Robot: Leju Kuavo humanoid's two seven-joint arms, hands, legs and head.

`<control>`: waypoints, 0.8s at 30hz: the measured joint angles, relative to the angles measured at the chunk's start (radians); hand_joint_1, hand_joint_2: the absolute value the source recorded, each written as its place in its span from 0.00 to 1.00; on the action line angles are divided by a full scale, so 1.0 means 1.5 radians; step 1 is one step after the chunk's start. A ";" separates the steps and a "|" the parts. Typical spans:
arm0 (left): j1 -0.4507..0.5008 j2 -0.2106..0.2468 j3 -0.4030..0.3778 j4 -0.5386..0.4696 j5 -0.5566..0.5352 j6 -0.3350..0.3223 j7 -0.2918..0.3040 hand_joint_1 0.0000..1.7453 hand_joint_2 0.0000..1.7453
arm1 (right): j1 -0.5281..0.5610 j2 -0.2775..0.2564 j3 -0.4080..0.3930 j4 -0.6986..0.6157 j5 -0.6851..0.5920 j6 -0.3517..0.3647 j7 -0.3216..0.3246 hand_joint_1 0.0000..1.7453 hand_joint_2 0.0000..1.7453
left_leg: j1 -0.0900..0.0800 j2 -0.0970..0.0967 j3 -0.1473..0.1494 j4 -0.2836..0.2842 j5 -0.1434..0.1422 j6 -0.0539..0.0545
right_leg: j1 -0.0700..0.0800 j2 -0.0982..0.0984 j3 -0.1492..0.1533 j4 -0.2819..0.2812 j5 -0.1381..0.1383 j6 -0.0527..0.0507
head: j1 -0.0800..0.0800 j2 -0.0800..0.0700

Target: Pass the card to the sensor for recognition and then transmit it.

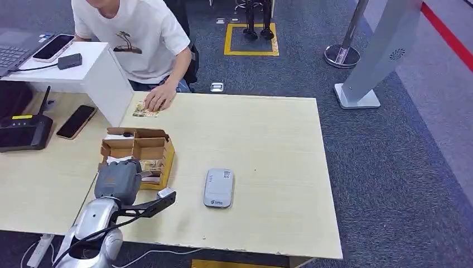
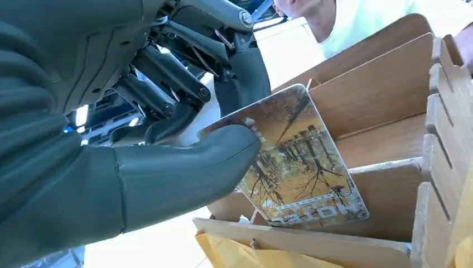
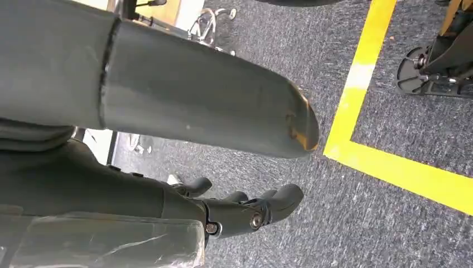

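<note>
My left hand (image 1: 118,177) reaches into the near end of a slotted cardboard box (image 1: 139,146) on the table. In the left wrist view the hand (image 2: 167,139) pinches a card (image 2: 301,167) printed with golden trees between thumb and fingers. The card is held tilted over the box (image 2: 379,84). A grey card sensor (image 1: 218,188) lies flat on the table to the right of the box. My right hand (image 3: 111,184) hangs over the carpet, thumb and fingers apart, holding nothing.
A person in a white shirt sits at the far edge, one hand (image 1: 159,97) resting on another card (image 1: 144,111). A white raised shelf (image 1: 72,70), a phone (image 1: 76,121) and a black device (image 1: 25,133) stand at the left. Yellow floor tape (image 3: 390,167) lies below my right hand.
</note>
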 joint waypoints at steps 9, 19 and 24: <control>-0.020 0.013 0.000 0.000 0.000 0.031 -0.028 1.00 1.00 | 0.000 0.000 0.000 0.000 0.005 0.000 -0.011 0.00 0.00 | 0.000 0.000 0.000 0.000 0.000 0.000 | 0.000 0.000 0.000 0.000 0.000 0.000 | 0.000 0.000; -0.159 0.034 0.000 -0.012 0.000 0.022 -0.060 1.00 1.00 | -0.002 0.000 -0.002 0.003 0.005 0.000 -0.012 0.00 0.00 | 0.000 0.000 0.000 0.000 0.001 0.000 | 0.000 -0.001 0.000 0.000 0.001 0.000 | 0.000 0.000; -0.212 0.036 0.000 -0.013 0.001 0.021 -0.067 1.00 1.00 | -0.002 0.000 -0.002 0.006 0.006 0.000 -0.013 0.00 0.00 | 0.000 0.000 0.000 0.000 0.001 0.000 | 0.000 -0.001 0.000 0.000 0.001 0.000 | 0.000 0.000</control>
